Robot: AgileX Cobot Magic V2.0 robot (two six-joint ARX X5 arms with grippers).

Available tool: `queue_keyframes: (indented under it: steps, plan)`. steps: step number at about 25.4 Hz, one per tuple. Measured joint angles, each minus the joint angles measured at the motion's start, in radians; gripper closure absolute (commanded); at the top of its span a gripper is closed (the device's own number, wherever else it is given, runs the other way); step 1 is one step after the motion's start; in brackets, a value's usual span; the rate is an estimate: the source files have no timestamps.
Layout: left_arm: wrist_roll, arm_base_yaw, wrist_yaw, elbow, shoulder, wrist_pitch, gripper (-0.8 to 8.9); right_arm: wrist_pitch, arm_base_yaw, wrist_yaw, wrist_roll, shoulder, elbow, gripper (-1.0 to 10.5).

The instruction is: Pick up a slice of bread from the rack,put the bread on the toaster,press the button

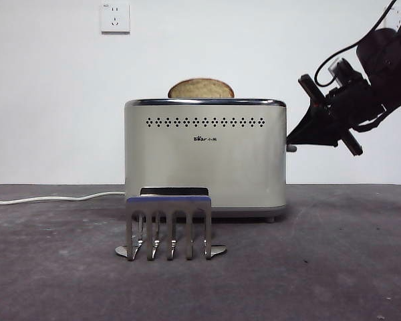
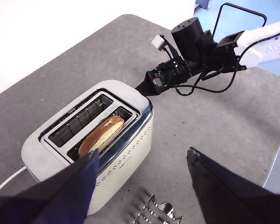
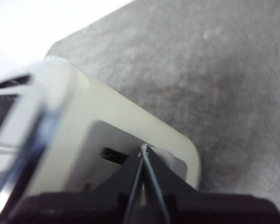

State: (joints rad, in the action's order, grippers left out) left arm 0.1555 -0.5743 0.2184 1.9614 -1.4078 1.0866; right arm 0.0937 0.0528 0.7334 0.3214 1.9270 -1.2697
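Note:
The slice of bread stands in the near slot of the cream toaster, its domed top poking above the chrome rim. My right gripper is shut, its tip against the toaster's narrow end, just above the button. My left gripper hangs open and holds nothing, high above the toaster and the rack. No bread shows in the silver rack, which stands in front of the toaster.
A white power cord runs from the toaster off to the left along the dark grey table. A wall socket sits on the white wall behind.

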Motion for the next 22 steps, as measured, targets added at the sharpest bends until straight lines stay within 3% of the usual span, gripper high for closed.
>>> queue_keyframes:
  steps: [22]
  plan:
    - [0.000, -0.001, 0.000, 0.000, 0.000, 0.004, 4.99, -0.025, -0.001, 0.018, -0.056, 0.086, -0.021, 9.6]
